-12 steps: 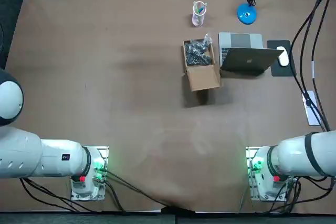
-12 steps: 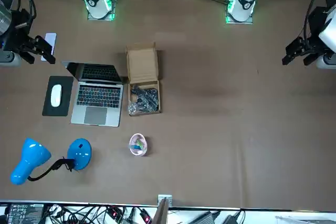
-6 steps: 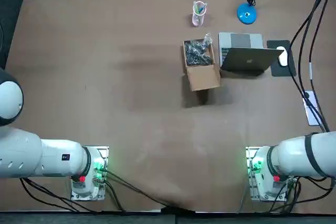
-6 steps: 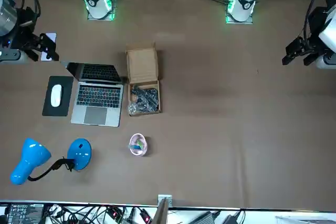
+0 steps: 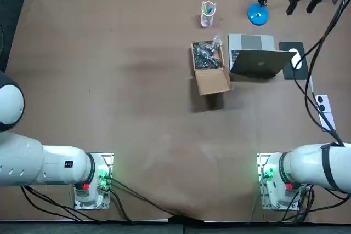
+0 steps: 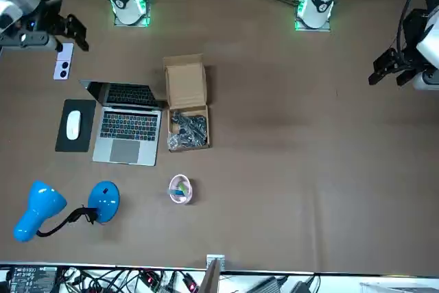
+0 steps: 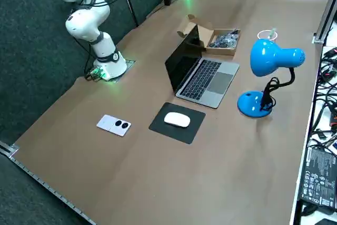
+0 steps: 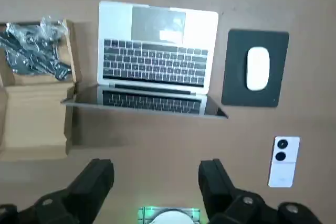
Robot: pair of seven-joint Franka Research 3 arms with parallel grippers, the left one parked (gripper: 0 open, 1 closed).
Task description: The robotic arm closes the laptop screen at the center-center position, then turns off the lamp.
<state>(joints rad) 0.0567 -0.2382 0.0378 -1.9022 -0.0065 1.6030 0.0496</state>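
The silver laptop [image 5: 253, 56] [image 6: 127, 127] [image 7: 199, 73] [image 8: 157, 59] stands with its lid raised, its screen facing away from the robot. The blue desk lamp [image 6: 42, 207] [image 7: 269, 61] stands beyond it, with its round base [image 5: 257, 13] on the table. My right gripper [image 8: 156, 181] [image 6: 63, 27] [image 5: 303, 1] hangs high in the air on the robot's side of the laptop. It is open, holds nothing and touches nothing.
A cardboard box [image 5: 209, 68] [image 6: 186, 104] holding a bag of dark parts sits beside the laptop. A white mouse [image 8: 257, 67] lies on a black pad [image 7: 176, 123]. A small white device [image 6: 63, 70] [image 8: 283, 161] and a pink cup [image 5: 207, 13] are nearby.
My right gripper has moved toward the robot's side of the table, uncovering the small white device. The laptop and lamp have not moved.
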